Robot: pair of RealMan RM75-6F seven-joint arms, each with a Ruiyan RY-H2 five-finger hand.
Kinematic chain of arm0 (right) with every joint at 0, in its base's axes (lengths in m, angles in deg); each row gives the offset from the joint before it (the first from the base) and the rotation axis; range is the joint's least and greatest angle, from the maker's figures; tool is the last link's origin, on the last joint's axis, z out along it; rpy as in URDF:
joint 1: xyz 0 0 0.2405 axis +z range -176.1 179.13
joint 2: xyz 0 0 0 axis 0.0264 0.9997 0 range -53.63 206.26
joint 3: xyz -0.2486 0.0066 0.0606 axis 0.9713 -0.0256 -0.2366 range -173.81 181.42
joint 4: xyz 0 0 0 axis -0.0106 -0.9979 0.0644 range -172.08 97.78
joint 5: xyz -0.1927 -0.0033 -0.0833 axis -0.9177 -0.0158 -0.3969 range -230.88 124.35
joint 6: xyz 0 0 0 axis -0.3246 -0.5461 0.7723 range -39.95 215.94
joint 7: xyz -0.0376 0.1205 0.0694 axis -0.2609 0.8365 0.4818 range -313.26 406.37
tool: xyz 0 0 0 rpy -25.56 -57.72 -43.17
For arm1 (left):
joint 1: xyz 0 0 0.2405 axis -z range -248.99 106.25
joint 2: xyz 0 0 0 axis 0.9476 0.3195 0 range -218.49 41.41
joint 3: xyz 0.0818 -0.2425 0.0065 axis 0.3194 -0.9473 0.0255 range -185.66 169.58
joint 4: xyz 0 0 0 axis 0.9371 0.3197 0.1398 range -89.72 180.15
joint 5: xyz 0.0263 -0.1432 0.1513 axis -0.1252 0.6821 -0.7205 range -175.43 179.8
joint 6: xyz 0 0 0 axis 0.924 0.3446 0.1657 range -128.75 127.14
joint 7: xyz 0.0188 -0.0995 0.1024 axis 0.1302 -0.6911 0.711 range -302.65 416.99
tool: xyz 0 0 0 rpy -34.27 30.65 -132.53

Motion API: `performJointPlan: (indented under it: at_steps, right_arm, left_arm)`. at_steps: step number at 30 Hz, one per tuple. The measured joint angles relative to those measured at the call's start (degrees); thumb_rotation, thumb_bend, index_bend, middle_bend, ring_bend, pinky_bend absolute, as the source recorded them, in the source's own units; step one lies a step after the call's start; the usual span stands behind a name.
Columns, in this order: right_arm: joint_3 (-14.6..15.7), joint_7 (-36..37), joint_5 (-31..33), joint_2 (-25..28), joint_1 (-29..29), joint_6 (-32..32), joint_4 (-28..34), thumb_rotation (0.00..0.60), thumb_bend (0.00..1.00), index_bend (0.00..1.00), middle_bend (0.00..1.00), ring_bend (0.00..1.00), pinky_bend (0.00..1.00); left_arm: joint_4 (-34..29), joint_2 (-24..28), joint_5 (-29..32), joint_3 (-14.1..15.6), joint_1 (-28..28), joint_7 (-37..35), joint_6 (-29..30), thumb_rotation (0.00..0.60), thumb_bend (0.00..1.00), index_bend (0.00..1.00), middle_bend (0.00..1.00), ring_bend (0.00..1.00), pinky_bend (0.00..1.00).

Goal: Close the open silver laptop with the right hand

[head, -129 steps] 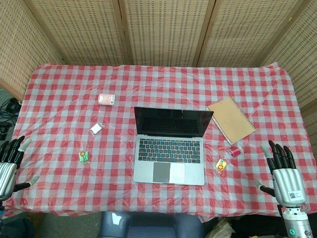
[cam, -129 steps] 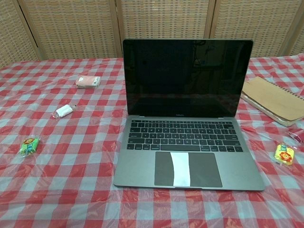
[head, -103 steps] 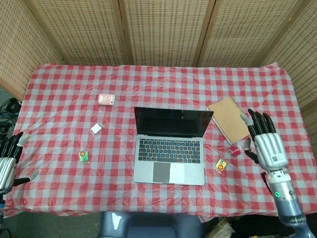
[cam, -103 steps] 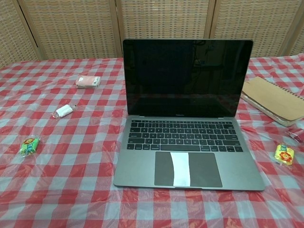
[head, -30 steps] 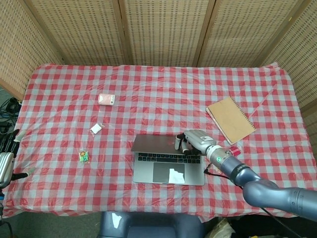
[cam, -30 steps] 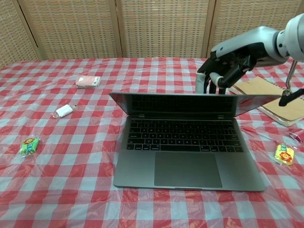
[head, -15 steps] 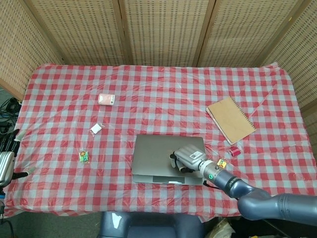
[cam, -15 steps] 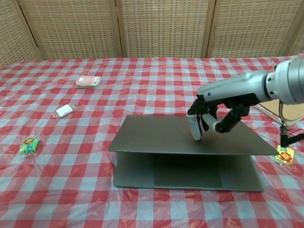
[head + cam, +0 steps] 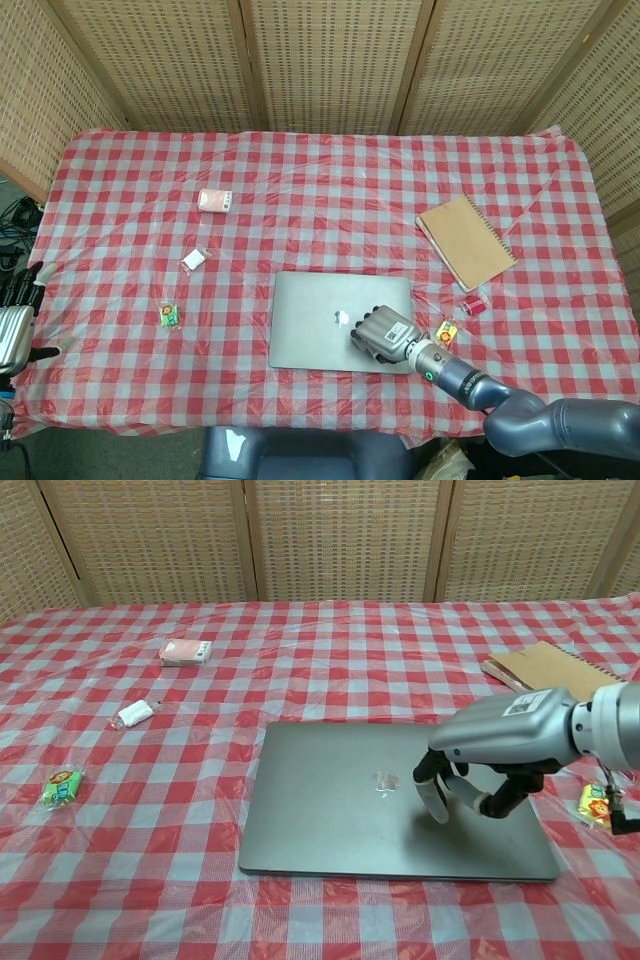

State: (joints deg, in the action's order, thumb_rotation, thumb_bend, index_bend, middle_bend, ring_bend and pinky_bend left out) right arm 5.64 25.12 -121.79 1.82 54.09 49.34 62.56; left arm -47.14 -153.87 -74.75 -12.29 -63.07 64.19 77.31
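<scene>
One robot hand [image 9: 470, 780] on shut laptop [image 9: 340, 800]

Silver laptop [image 9: 325, 320] is fully shut now, lid flat, logo facing up. It sits at the near middle of the counter [image 9: 330, 190], squared up with the near edge.

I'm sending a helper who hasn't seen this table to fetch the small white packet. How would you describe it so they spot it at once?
Start from the closed silver laptop on the red-and-white checked tablecloth and look to its left and a little further back. There, between the pink box behind it and the green-and-yellow sweet wrapper nearer the front edge, lies the small white packet. It is the only plain white item.
</scene>
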Motion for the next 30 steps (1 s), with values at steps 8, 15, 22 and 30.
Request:
performJointPlan:
  at_steps: [8,15,22,30]
  right_arm:
    - [-0.77,1.18,-16.71,0.92,-2.94,-14.43,-1.25,0.600,0.92,0.25,0.30,0.25,0.22]
    - [-3.45,2.41,-22.52,7.20,-8.81,-29.79,-1.51,0.600,0.00,0.00,0.00,0.00,0.00]
    - [-3.24,2.14,-17.29,9.22,-20.74,-41.40,-0.80,0.600,0.00,0.00,0.00,0.00,0.00]
    - [0.26,4.58,-13.67,7.69,-33.06,-50.90,-0.44,0.600,0.00,0.00,0.00,0.00,0.00]
  left_arm:
    - [0.26,-0.14,0.47,-0.12,0.23,-0.09,-0.38,0.600,0.00,0.00,0.00,0.00,0.00]
    - [-0.30,0.41,-1.00,0.20,0.09,-1.17,0.20,0.600,0.00,0.00,0.00,0.00,0.00]
    - [-1.72,1.28,-5.03,1.35,-0.77,-2.34,2.79,0.600,0.00,0.00,0.00,0.00,0.00]
    - [-2.69,2.28,-9.72,3.04,-2.09,-4.24,6.04,0.600,0.00,0.00,0.00,0.00,0.00]
